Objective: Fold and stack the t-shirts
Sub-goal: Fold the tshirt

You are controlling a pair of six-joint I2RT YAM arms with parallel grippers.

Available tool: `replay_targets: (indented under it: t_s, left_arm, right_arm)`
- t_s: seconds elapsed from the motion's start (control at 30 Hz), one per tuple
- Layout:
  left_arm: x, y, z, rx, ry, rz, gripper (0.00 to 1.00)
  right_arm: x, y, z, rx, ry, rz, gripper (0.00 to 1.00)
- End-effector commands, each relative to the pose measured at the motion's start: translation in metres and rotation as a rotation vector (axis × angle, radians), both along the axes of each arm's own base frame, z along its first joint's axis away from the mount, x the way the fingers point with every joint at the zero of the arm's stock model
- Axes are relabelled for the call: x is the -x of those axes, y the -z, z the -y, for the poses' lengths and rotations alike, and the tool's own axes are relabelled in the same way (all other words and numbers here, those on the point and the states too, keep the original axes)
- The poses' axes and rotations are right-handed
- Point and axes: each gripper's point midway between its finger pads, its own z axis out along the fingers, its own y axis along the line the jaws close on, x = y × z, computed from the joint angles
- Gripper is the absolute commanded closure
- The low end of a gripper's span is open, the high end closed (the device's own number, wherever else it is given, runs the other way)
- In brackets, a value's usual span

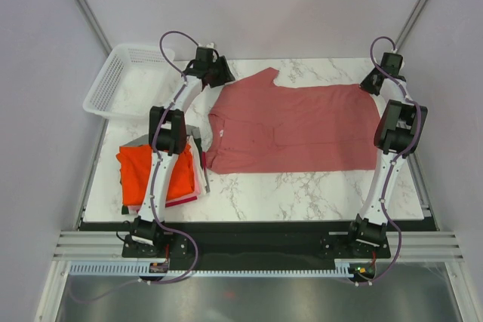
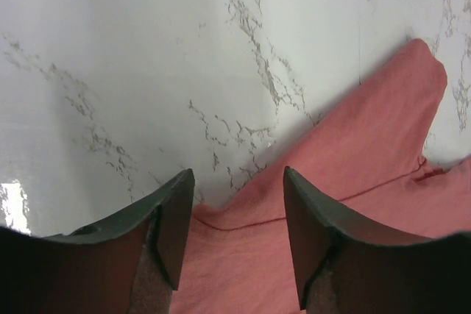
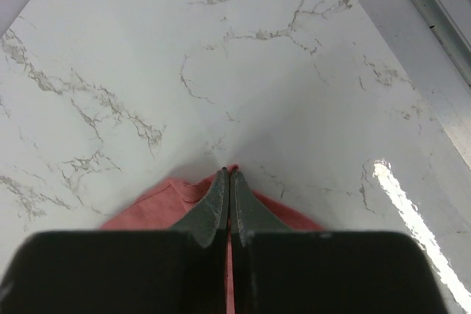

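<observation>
A dusty pinkish-red t-shirt [image 1: 294, 130] lies spread flat across the middle of the marble table. My left gripper [image 1: 217, 75] is open at the shirt's far left corner, by its sleeve; in the left wrist view the cloth [image 2: 346, 167] lies between and under the open fingers [image 2: 176, 218]. My right gripper [image 1: 374, 82] is shut on the shirt's far right corner; in the right wrist view the cloth edge [image 3: 158, 200] is pinched between the closed fingertips [image 3: 221, 196]. A stack of folded t-shirts, bright orange-red [image 1: 151, 171] on top with grey and pink edges beneath, sits at the left.
A white plastic mesh basket [image 1: 128, 81] stands at the far left corner, partly off the table [image 1: 302, 186]. The table's right edge and a metal rail [image 3: 434, 5] run close beside my right gripper. The folded stack lies beneath the left arm.
</observation>
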Motion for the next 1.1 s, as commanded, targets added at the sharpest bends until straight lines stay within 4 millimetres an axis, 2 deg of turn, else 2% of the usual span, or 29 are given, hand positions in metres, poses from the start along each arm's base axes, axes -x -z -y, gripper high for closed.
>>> replay_targets:
  t_s: [0.0,0.13,0.23,0.27,0.3,0.37,0.47,0.5,0.53,0.6,0.7,0.9,1.0,1.03,1.07]
  left_arm:
    - [0.023,-0.006,0.004,-0.009,0.078,-0.065,0.43]
    - [0.028,-0.008,0.010,0.006,0.101,-0.076,0.53]
    - [0.022,-0.011,0.008,-0.005,0.086,-0.055,0.72]
    - [0.019,-0.015,0.008,-0.005,0.087,-0.035,0.81]
    - [0.017,-0.018,0.007,-0.004,0.087,-0.022,0.84]
    - [0.010,-0.028,0.009,0.007,0.096,0.025,0.98]
    - [0.008,-0.041,0.012,0.013,0.125,0.065,0.98]
    - [0.009,-0.052,0.012,0.014,0.129,0.083,0.98]
    - [0.010,-0.047,0.012,0.009,0.137,0.086,0.98]
    - [0.013,-0.062,0.015,0.017,0.161,0.121,0.98]
    - [0.017,-0.066,0.018,0.023,0.180,0.144,0.98]
    - [0.026,-0.093,0.024,0.018,0.201,0.183,0.98]
    - [0.031,-0.105,0.025,-0.008,0.204,0.210,0.98]
    - [0.036,-0.102,0.027,-0.020,0.213,0.207,0.98]
    - [0.038,-0.111,0.026,-0.025,0.214,0.222,0.98]
  right_arm:
    - [-0.005,-0.036,-0.001,-0.006,-0.004,0.068,1.00]
    - [-0.006,-0.035,-0.002,-0.015,-0.006,0.069,1.00]
    - [-0.006,-0.033,-0.002,-0.021,-0.008,0.069,1.00]
    - [-0.006,-0.033,-0.003,-0.023,-0.010,0.071,1.00]
    - [-0.006,-0.033,-0.004,-0.029,-0.012,0.073,1.00]
    - [-0.006,-0.035,-0.004,-0.034,-0.012,0.076,1.00]
    - [-0.006,-0.040,-0.005,-0.033,-0.016,0.082,1.00]
    - [-0.005,-0.039,-0.005,-0.036,-0.016,0.079,1.00]
    - [-0.004,-0.041,-0.005,-0.036,-0.016,0.083,1.00]
    - [-0.003,-0.047,-0.005,-0.035,-0.017,0.089,1.00]
    - [-0.004,-0.055,-0.005,-0.043,-0.016,0.103,1.00]
    - [0.002,-0.065,-0.004,-0.077,-0.012,0.116,1.00]
    - [0.008,-0.066,0.000,-0.082,0.013,0.109,1.00]
    - [0.010,-0.068,0.004,-0.091,0.031,0.113,1.00]
    - [0.012,-0.068,0.007,-0.098,0.045,0.113,1.00]
